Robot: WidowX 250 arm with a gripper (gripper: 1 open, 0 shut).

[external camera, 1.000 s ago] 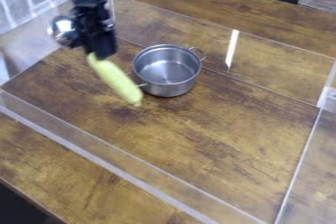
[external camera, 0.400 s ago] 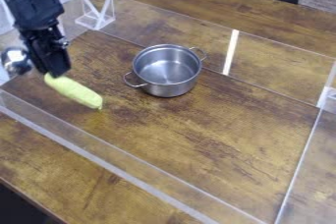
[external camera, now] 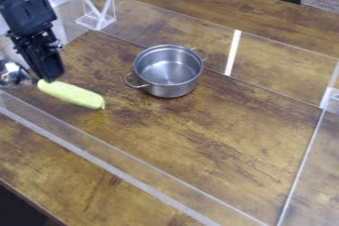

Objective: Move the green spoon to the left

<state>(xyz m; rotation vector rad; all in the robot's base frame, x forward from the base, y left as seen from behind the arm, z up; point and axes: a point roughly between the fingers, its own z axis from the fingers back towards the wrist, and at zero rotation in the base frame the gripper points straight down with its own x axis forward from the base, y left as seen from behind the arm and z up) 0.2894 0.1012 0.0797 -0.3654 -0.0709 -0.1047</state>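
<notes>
The green spoon [external camera: 69,93] hangs low over the wooden table at the far left, its yellow-green handle pointing right and its shiny metal bowl at the left edge. My black gripper [external camera: 46,72] comes down from above and is shut on the green spoon near the bowl end of the handle. I cannot tell whether the handle's free end touches the table. The steel pot [external camera: 169,69] stands apart, to the right of the spoon.
Low clear acrylic walls [external camera: 159,187] run around the wooden table [external camera: 225,131], one along the front and one on the right. A clear rack [external camera: 93,10] stands at the back left.
My gripper has carried the green spoon from beside the pot far to the left and lowered it toward the table.
</notes>
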